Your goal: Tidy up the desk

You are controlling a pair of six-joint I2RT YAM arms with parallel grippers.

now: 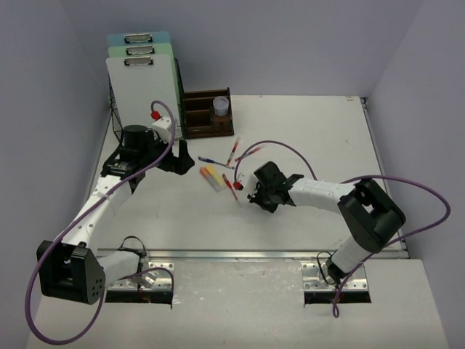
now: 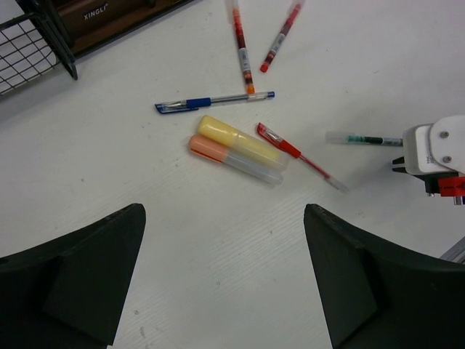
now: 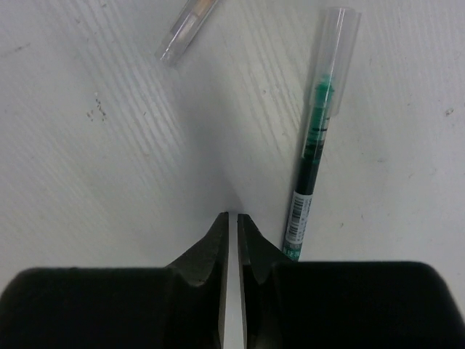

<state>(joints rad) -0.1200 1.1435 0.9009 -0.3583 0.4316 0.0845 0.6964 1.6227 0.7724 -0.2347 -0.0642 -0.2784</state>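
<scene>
The white worktop [image 1: 320, 138] fills the space between the pale lavender walls, running from the metal rail [image 1: 240, 254] at the near edge to the far wall. At its far left stands a black wire rack [image 1: 116, 109] holding three clipboards [image 1: 142, 80]. Just right of it is a dark wooden organiser [image 1: 207, 113] with a small clear cup [image 1: 221, 107] in it.

A scatter of writing things lies mid-worktop. A yellow highlighter [image 2: 240, 142] and an orange highlighter [image 2: 232, 158] lie side by side, touching. A blue pen [image 2: 214, 102] lies just beyond them, and two red pens [image 2: 241, 45] [image 2: 280, 36] lie farther off toward the organiser. Another red pen [image 2: 298, 154] with a clear cap lies just right of the highlighters.

The left end effector [image 2: 224, 240] hangs above the worktop to the left of this scatter, its fingers spread wide with nothing between them.

The right end effector [image 3: 232, 225] sits low over the worktop on the right side of the scatter. Its fingers are drawn together to a hairline slit and grip nothing. A green pen [image 3: 314, 145] lies just right of them. Its lower end passes under the finger body, so whether they touch cannot be told.
</scene>
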